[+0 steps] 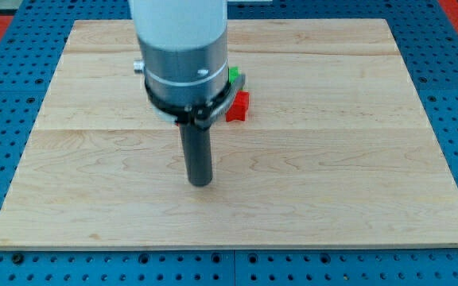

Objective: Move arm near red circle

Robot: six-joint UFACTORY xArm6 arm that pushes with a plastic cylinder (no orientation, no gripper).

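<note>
My tip (201, 183) rests on the wooden board (332, 175) a little left of the view's centre. A red block (238, 106) lies up and to the right of the tip, partly hidden behind the arm's grey body (183, 56); its shape cannot be made out. A green block (233, 75) peeks out just above the red one, also mostly hidden. The tip stands apart from both blocks, below and left of them.
The board lies on a blue perforated base (6, 119). The arm's wide body covers the upper middle of the board and may hide other blocks.
</note>
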